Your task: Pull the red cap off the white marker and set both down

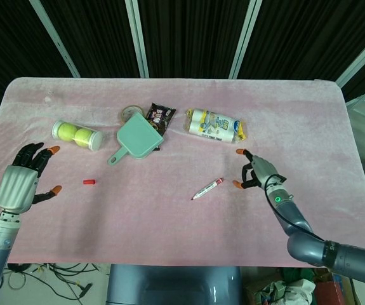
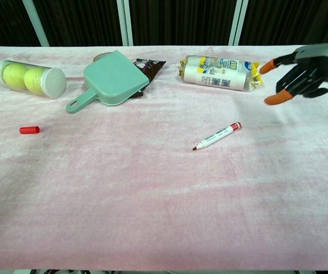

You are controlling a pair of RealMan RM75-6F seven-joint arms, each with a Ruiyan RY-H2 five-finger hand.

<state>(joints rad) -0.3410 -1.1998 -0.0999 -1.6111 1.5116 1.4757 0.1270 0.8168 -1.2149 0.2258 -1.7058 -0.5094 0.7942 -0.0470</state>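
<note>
Pink table (image 1: 296,114): both hands, left hand (image 1: 18,184) and right hand (image 2: 300,69), spread, empty.

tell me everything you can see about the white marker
The white marker lies flat on the pink cloth, uncapped, its dark red tip toward the near left and a red band at its far right end. The slim white barrel looks like plastic and carries small print too fine to read. Nothing touches it: the right hand hovers off to its right, and the red cap lies far to its left.
</note>
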